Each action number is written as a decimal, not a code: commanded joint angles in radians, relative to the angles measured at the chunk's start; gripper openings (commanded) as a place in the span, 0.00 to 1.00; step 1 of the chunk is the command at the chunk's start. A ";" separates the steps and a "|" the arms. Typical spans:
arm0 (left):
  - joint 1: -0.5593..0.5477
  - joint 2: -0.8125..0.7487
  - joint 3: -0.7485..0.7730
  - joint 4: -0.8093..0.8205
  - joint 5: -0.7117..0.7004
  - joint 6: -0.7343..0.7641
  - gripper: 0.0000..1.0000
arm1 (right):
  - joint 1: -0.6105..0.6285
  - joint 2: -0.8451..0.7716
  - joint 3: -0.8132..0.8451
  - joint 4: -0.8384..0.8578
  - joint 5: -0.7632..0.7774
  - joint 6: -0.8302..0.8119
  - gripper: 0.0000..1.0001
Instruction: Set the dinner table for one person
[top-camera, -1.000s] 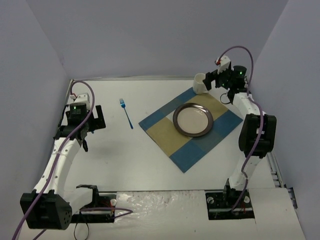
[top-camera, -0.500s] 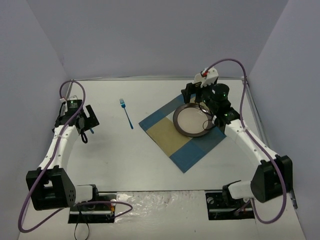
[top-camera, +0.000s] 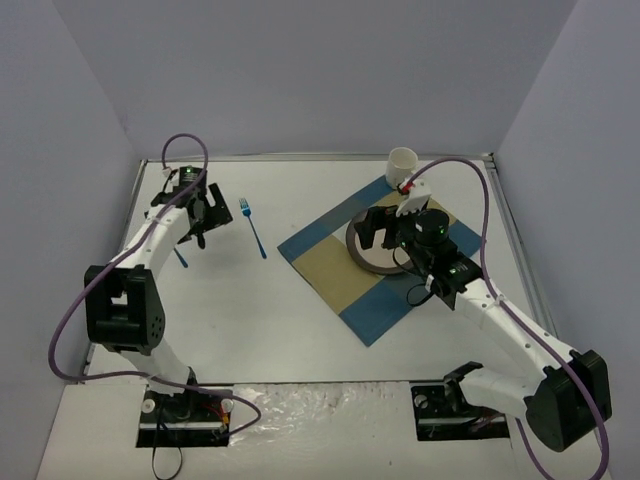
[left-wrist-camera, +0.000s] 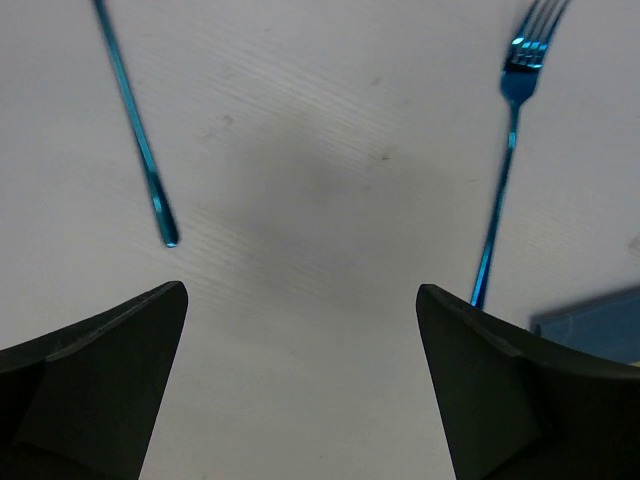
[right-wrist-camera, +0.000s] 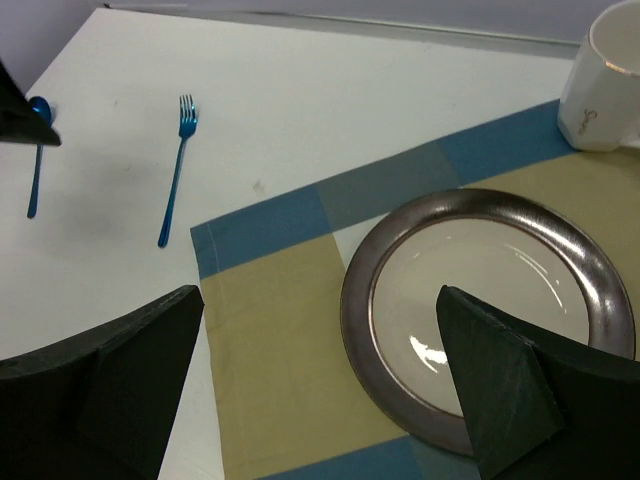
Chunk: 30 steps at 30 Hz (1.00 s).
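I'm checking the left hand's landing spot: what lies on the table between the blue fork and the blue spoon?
Nothing. In the left wrist view, only bare white dinner table lies between the fork and the spoon.

White table (top-camera: 280, 310) w/ lavender-grey walls (top-camera: 300, 70) on 3 sides.

Left arm (top-camera: 147, 238) and right arm (top-camera: 500, 316) outstretched, jaws wide apart, empty.
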 joint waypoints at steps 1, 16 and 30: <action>-0.089 0.098 0.147 0.019 -0.065 -0.090 0.94 | 0.015 -0.071 -0.021 0.032 0.012 0.041 1.00; -0.166 0.499 0.500 -0.022 -0.064 -0.169 0.54 | 0.022 -0.206 -0.129 -0.041 -0.008 0.011 1.00; -0.185 0.588 0.519 -0.009 -0.039 -0.178 0.34 | 0.022 -0.218 -0.137 -0.060 -0.028 0.005 1.00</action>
